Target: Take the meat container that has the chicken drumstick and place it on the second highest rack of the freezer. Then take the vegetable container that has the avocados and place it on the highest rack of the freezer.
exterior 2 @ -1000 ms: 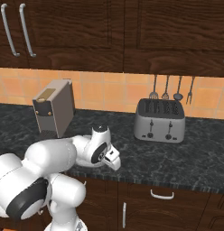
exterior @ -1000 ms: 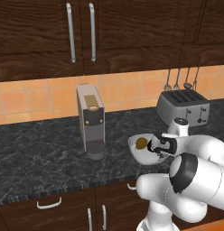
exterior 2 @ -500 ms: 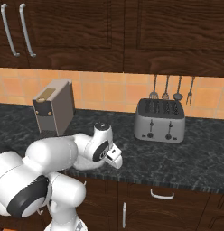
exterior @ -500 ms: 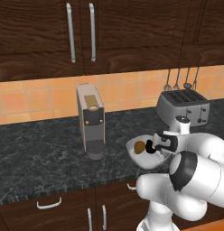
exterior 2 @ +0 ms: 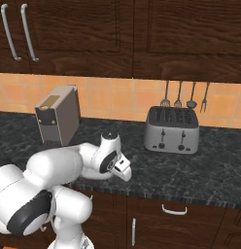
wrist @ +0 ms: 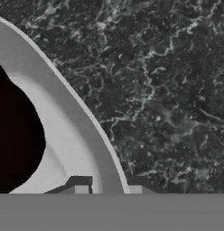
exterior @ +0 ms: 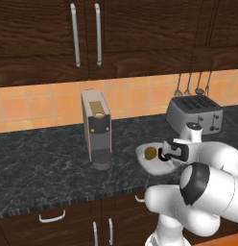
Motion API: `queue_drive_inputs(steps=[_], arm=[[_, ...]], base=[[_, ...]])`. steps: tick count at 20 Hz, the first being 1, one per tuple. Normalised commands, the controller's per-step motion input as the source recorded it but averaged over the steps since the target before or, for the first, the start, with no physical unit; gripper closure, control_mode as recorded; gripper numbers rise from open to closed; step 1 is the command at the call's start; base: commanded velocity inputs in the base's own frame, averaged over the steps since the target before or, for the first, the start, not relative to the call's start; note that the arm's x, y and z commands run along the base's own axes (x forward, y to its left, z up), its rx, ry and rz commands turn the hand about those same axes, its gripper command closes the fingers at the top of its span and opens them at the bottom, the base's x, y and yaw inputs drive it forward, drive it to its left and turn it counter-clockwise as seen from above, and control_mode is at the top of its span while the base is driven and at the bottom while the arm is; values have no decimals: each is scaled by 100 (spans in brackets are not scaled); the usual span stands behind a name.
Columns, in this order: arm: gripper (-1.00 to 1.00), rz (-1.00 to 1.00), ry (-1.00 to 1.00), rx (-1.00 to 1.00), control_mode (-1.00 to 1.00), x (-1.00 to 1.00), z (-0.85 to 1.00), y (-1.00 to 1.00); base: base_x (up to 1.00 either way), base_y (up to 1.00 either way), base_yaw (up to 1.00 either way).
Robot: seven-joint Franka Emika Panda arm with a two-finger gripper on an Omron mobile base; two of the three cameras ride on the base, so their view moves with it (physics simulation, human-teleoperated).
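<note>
The vegetable container [exterior: 140,150] is a round light-grey bowl that stands on the dark counter in front of the arm. A yellowish-brown avocado [exterior: 150,153] lies in it. In the hand view a near-black avocado [wrist: 14,135] fills the bowl's left side. The bowl's rim [wrist: 77,108] runs down between the two fingertips. My gripper [wrist: 108,189] [exterior: 164,154] is shut on that rim at the bowl's right side, one finger inside and one outside. The meat container, the chicken drumstick and the freezer are out of view.
A grey coffee machine [exterior: 97,129] [exterior 2: 57,116] stands left of the bowl. A toaster [exterior: 194,115] [exterior 2: 172,129] is at the right rear, with utensils [exterior: 193,86] hanging above it. Dark wall cabinets [exterior: 92,33] overhang the black marble counter [wrist: 168,90].
The fingers have closed from wide open onto the bowl's rim. The bowl stays on the counter and the arm has hardly shifted.
</note>
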Motion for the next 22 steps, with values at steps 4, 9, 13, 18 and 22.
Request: queue_drive_inputs(steps=[4,9,13,18,22], arm=[[100,-20,-9,0,-100,-38,74,0],[100,-22,-5,0,-100,-54,90,0],[100,-23,-14,0,-100,-59,77,4],[100,-22,-16,0,-100,-65,85,19],[100,-11,-10,6,-100,-60,92,23]], base=[[0,0,0],[0,0,0],[0,0,0],[0,0,0],[0,0,0]])
